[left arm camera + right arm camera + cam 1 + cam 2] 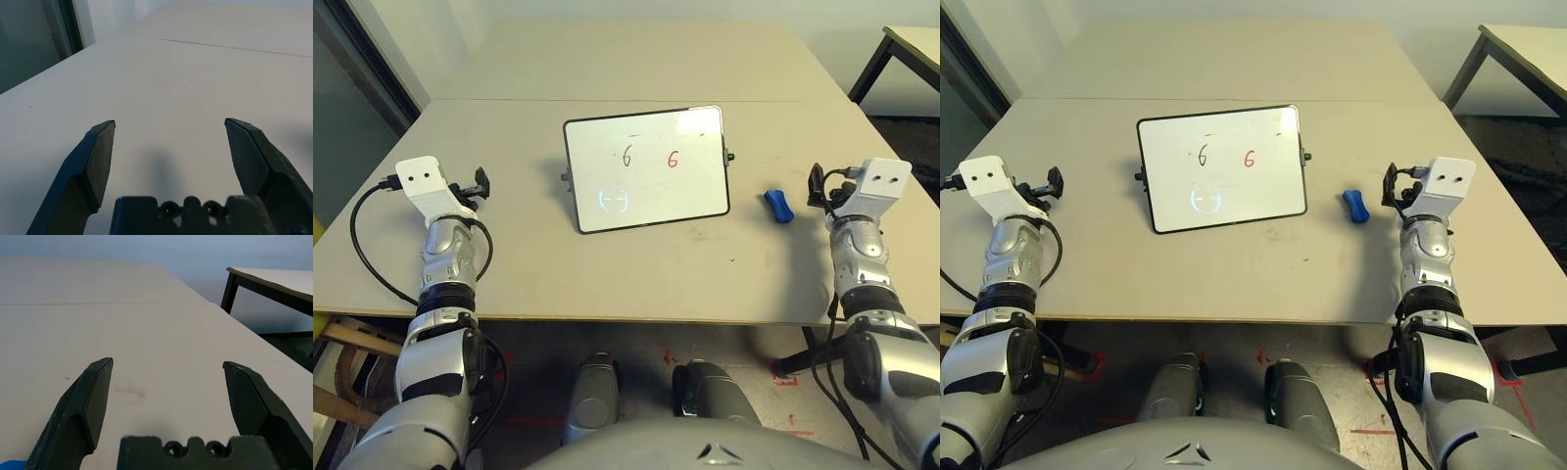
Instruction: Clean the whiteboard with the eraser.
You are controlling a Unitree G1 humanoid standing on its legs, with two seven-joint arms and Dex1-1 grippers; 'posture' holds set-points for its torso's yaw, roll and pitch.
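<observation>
On the desk's (656, 274) right half, the blue eraser (778, 206) lies by the wide-open right claw (167, 363); it looks light, perhaps foamy, best pinched at its waist. The left claw (170, 122) gapes too.

Silver forearms (449, 255) with black bands, looping black cables (355, 230), white wrist brackets (427, 188), black fingers (95, 166).

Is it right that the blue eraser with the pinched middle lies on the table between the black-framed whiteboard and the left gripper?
Not quite: the left eye view shows the blue eraser with the pinched middle on the table between the black-framed whiteboard and the right gripper, not the left one.
</observation>
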